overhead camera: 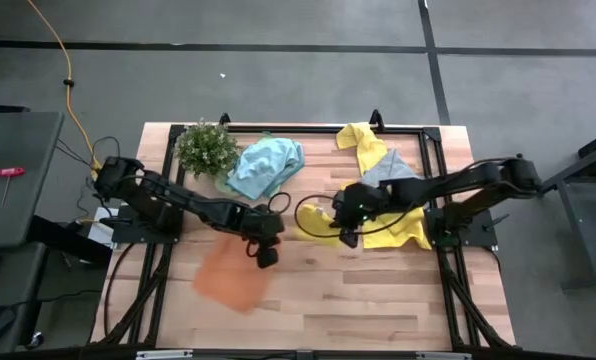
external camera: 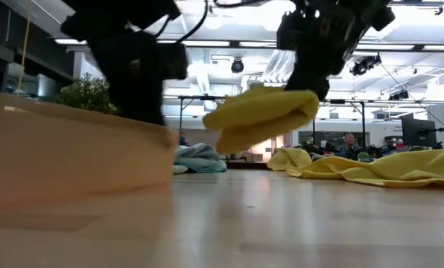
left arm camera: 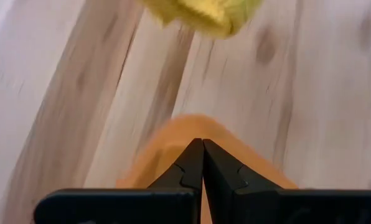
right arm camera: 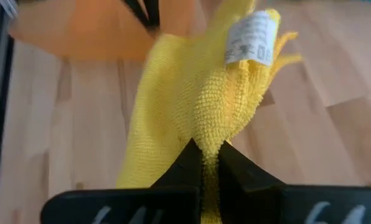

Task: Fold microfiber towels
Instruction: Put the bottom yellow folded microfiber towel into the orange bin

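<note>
We see yellow towel [right arm camera: 192,118] bunched, lifted off table mid-right, pinched at edge, white label [right arm camera: 251,38] showing, rest hanging clear of table. Second yellow towel [overhead camera: 363,143] crumpled at far right edge. Grey towel [overhead camera: 390,166] just beside it, partly under arm. Blue-teal towel [overhead camera: 265,164] heaped, far centre. We can't tell any pale green one.

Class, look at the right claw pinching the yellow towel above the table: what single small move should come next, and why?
Probably carry the whole towel across and lower it onto the table. The right claw is shut on the yellow towel, which hangs lifted off the table in the low view, so the whole towel is being carried. The left claw is shut and empty over the orange towel.
</note>
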Robot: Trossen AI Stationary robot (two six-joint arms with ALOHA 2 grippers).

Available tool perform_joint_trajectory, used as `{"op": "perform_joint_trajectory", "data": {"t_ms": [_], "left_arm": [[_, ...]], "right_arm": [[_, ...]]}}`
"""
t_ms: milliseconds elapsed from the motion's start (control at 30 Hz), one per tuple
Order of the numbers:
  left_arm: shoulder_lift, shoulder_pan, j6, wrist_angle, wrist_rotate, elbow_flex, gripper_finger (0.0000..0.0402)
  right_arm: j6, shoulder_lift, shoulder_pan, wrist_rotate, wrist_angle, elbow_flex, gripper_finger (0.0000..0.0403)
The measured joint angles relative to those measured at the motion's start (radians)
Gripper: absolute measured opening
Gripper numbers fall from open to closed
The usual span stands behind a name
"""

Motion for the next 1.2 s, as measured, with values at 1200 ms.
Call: {"op": "perform_joint_trajectory", "data": {"t_ms": [1200], "left_arm": [[-0.753,0.001,0.125,-0.498,-0.271,0.328,0.0]], "right_arm": [[0.083,0.644,0.055,-0.043,0.274,0.628,0.0]]}}
